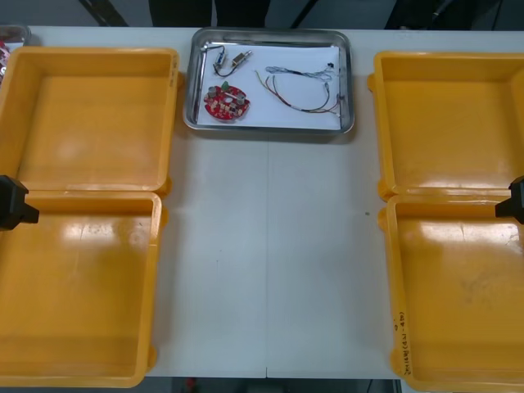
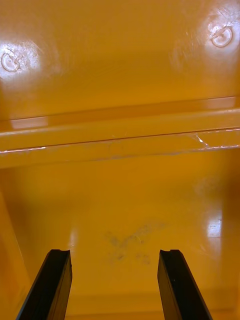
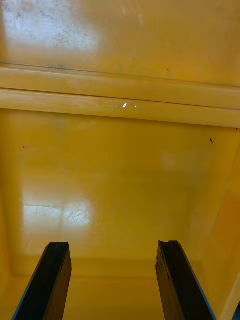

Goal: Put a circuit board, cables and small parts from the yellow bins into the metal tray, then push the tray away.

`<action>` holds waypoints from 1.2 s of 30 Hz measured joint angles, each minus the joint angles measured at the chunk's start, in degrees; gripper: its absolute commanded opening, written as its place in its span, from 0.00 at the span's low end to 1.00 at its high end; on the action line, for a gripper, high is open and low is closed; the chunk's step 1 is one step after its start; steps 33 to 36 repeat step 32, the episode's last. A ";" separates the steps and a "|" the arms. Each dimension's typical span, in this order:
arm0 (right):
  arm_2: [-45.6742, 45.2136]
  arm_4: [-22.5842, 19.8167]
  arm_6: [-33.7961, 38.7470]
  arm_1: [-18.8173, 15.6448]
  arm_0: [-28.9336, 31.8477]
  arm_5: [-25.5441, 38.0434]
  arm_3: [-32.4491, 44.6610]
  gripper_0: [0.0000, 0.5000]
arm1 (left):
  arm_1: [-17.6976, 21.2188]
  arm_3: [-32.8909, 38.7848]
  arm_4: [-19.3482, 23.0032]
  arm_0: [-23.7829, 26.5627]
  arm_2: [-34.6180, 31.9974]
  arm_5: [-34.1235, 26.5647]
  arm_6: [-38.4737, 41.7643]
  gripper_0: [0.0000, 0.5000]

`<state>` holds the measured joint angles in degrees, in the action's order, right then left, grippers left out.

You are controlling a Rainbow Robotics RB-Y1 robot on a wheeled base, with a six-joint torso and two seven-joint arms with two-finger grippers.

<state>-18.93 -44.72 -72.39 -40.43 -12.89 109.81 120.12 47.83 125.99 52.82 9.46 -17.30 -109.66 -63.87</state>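
Observation:
The metal tray (image 1: 348,90), white inside, sits at the table's far middle between the yellow bins. In it lie a round red circuit board (image 1: 227,102), small metal parts (image 1: 230,60) and thin cables (image 1: 307,88). My left gripper (image 3: 112,280) is open above the bare floor of the near left bin (image 3: 120,190); in the front view it peeks in at the left edge (image 1: 15,203). My right gripper (image 2: 115,285) is open over the near right bin's floor (image 2: 125,210), and shows at the front view's right edge (image 1: 514,201).
Two yellow bins stand at each side: far left (image 1: 90,115), near left (image 1: 78,286), far right (image 1: 450,119), near right (image 1: 458,295), all with bare floors. A metal object (image 1: 10,37) sits at the table's far left corner.

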 measured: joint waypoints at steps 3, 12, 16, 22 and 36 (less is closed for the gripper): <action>0.00 0.00 0.00 0.00 0.01 0.00 0.00 1.00 | 0.00 0.00 0.00 0.00 0.00 0.00 0.00 1.00; 0.00 0.01 0.00 0.00 0.01 0.00 -0.01 1.00 | 0.00 0.00 0.00 0.00 0.00 0.00 0.00 1.00; 0.00 0.01 0.00 0.00 0.01 0.00 -0.02 1.00 | 0.00 0.00 0.00 0.00 0.00 0.00 0.00 1.00; 0.00 0.01 0.00 0.00 0.01 0.00 -0.02 1.00 | 0.00 0.00 0.00 0.00 0.00 0.00 0.00 1.00; 0.00 0.01 0.00 0.00 0.01 0.00 -0.02 1.00 | 0.00 0.00 0.00 0.00 0.00 0.00 0.00 1.00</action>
